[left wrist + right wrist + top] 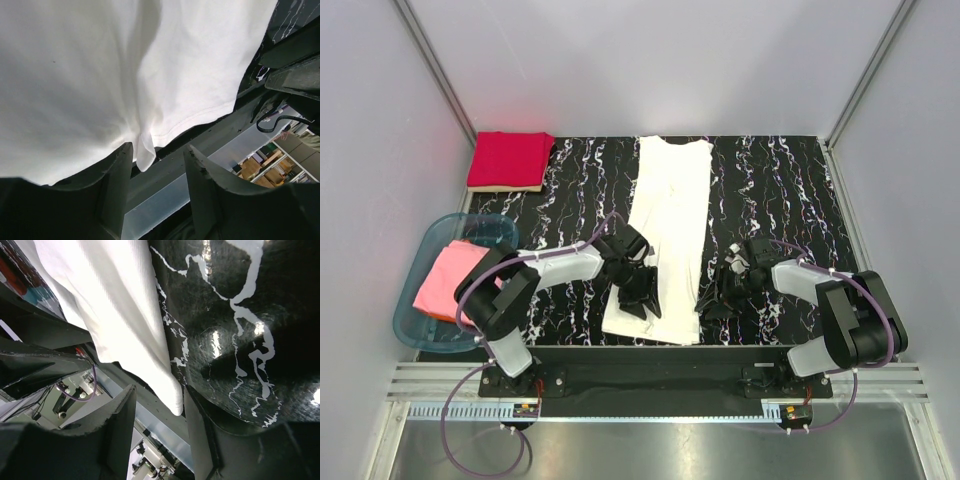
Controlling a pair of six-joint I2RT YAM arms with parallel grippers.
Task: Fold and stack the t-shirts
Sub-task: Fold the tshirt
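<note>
Nearest to me, at the front rail of the worktop, the two arms reach in over the black white-streaked mat (775,185) towards the near end of the white t-shirt (668,225). It lies folded into one long strip running from the far edge of the mat almost to the near one. The left pincer (642,295) hangs over the strip's near left part with its fingers (117,180) apart. From its wrist, a small fold of the hem (145,157) droops into the gap, close to the left finger but not pinched. The right pincer (718,305) sits just beside the near right corner, also parted, and that corner (172,402) pokes between its tips without being gripped. A wide stretch of mat lies between the shirt's right edge and the side wall; the left side is tighter. The red t-shirt (510,158) lies folded at the far left corner, with a pale edge under it I cannot identify. The pink t-shirt (445,282) is bundled in the teal tub (412,335) off the mat's left edge, partly hidden by the left arm.
</note>
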